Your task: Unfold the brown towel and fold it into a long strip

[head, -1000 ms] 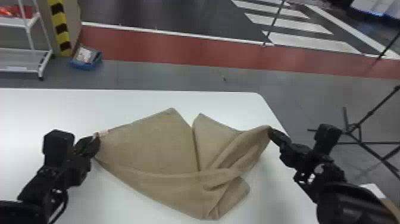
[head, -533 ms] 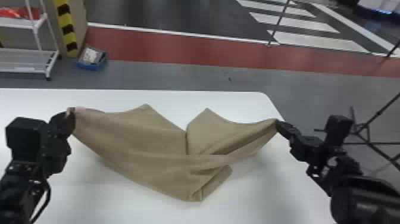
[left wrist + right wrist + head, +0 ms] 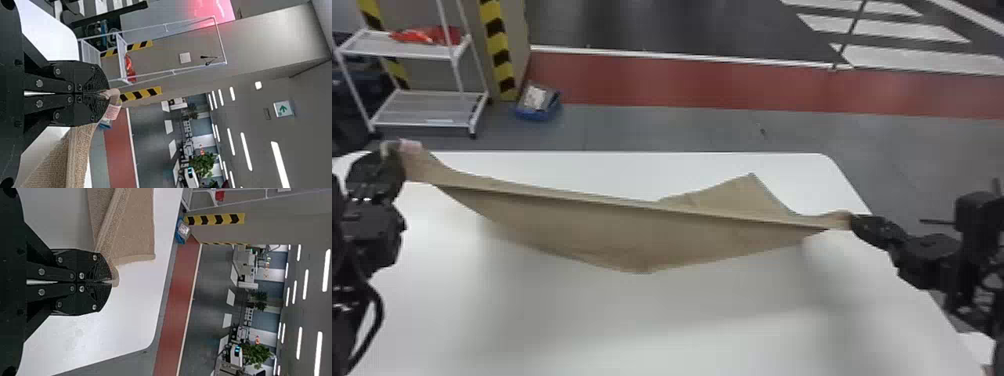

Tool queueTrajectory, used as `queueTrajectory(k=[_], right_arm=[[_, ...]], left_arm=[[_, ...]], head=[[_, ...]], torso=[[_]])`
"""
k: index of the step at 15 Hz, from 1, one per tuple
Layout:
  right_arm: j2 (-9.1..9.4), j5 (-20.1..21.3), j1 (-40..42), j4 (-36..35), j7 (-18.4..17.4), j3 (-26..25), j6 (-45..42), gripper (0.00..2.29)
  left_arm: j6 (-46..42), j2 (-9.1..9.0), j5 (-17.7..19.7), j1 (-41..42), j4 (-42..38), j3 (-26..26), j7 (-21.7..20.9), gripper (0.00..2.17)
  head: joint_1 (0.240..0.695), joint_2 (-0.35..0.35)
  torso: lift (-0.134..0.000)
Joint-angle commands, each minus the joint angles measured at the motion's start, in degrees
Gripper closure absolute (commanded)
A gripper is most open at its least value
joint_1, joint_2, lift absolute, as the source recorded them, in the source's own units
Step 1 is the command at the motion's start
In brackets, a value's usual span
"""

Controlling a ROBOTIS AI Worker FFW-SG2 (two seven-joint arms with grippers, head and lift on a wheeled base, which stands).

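Observation:
The brown towel [image 3: 612, 225] is stretched between both grippers above the table, its upper edge taut and its lower part hanging to a blunt point; one corner spreads out behind at the right. At the left my left gripper [image 3: 394, 155] holds one corner by the pale tag; in its wrist view the left gripper [image 3: 102, 94] is shut on the towel [image 3: 78, 150]. My right gripper [image 3: 852, 221] has the other end, near the table's right edge. The right wrist view has the right gripper [image 3: 105, 282] shut on a corner of the towel [image 3: 135, 231].
The white table [image 3: 632, 325] extends beneath the towel, with its rounded far right corner beyond. On the floor behind stand a white shelf rack [image 3: 427, 107] and a blue bin [image 3: 537, 102]. A thin black stand is at the far right.
The left gripper has moved up, outward and away with the towel, the right one hardly at all. The towel's crumpled middle has pulled into a taut, raised span.

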Motion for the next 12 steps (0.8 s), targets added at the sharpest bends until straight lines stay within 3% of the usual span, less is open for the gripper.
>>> queueTrajectory(k=[1, 4, 6, 8, 9, 12], right_arm=[[0.08, -0.17, -2.0, -0.41, 1.98, 0.4, 3.9, 1.47], [1.05, -0.69, -11.23, -0.06, 1.89, 2.77, 8.82, 1.47], [3.25, 1.06, -18.96, 3.89, 0.05, 5.59, 8.3, 1.47], [5.18, 4.14, -26.78, 9.78, -2.5, 7.35, 4.96, 1.47], [6.06, 5.46, -29.77, 12.24, -4.35, 7.96, 2.49, 1.47], [8.26, 8.27, -36.28, 16.81, -10.06, 9.01, -1.02, 1.47]], left_arm=[[-0.03, 0.01, -0.03, 0.2, -1.13, 0.18, 0.85, 1.63], [1.38, 0.62, -0.38, -3.31, -0.43, 0.18, 1.03, 1.62], [2.78, 1.85, -0.29, -8.94, 2.91, 0.62, 1.9, 1.63], [3.14, 3.96, 0.15, -17.29, 9.77, 0.62, 2.7, 1.62], [3.31, 4.75, 0.76, -22.47, 13.81, 0.62, 2.7, 1.62], [3.31, 5.81, 4.54, -33.19, 22.6, 0.62, 4.54, 1.62]], head=[[0.695, -0.13], [0.695, -0.105], [0.684, -0.086], [0.638, -0.059], [0.585, -0.034], [0.494, -0.009]], torso=[[-0.121], [-0.121], [-0.121], [-0.121], [-0.121], [-0.121]])
